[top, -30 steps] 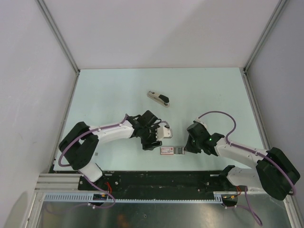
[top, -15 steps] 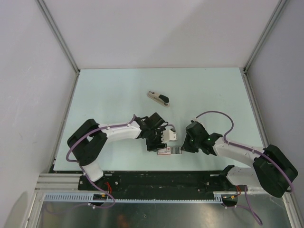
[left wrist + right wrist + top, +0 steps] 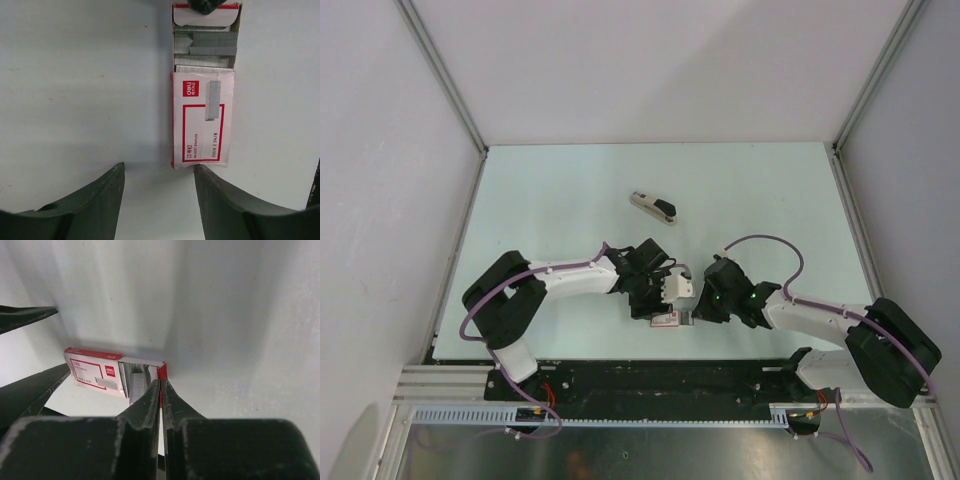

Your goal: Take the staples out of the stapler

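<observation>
The stapler lies on its own on the pale bench, toward the far middle and well apart from both arms, with its black top facing up. Nothing touches it.

Both arms meet near the front edge of the bench around a flat pink-and-white staple box. The left end effector hovers over the closed end of the box with its 2 fingers spread wide and nothing between them. In the left wrist view the right-hand finger sits just beside the box's lower corner; whether it touches, I cannot tell.

The inner tray stands partly pulled out of the sleeve, showing grey staple strips packed side by side. The right end effector comes in from the opposite end, its fingers pressed almost together and pinching the thin red end wall of that tray. The right wrist view shows the 2 dark tips converging on the red edge, with the sleeve beyond and the left arm's dark fingers at the frame's left side.

The box lies flat, its printed face up — the picture of a staple block and the red frame are readable in the left wrist view
</observation>
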Motion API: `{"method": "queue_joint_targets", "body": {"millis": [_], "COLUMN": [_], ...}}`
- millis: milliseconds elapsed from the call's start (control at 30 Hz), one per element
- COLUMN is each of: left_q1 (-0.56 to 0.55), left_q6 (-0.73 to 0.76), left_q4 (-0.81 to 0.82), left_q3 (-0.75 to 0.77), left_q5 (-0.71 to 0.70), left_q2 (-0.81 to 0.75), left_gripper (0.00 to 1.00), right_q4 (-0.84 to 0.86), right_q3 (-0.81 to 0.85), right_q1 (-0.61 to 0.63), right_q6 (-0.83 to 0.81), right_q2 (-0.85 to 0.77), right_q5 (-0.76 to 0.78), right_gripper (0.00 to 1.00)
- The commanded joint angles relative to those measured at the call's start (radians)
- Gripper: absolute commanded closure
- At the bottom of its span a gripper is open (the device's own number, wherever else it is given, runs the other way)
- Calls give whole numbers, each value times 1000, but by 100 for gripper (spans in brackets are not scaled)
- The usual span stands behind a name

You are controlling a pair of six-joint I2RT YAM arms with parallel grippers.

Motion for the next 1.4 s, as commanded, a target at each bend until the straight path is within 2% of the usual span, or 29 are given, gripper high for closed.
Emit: {"method": "queue_joint_targets", "body": {"millis": [0, 767, 1367], "left_q1": [-17, -29, -39], "left_q6": [3, 12, 7], "left_q4": [5, 6, 5], "left_q3": [4, -9, -6], "left_q5": [8, -10, -14], "left_q2": [20, 14, 12], "left_gripper": [38, 38, 38], "right_q4": [46, 22, 160], "right_q3": [6, 78, 109], "right_q1": [18, 85, 150], "right_q6": [16, -2, -9], "right_q2": [27, 83, 129], "right_q5": [-19, 18, -29], "right_gripper": [93, 93, 74]}}
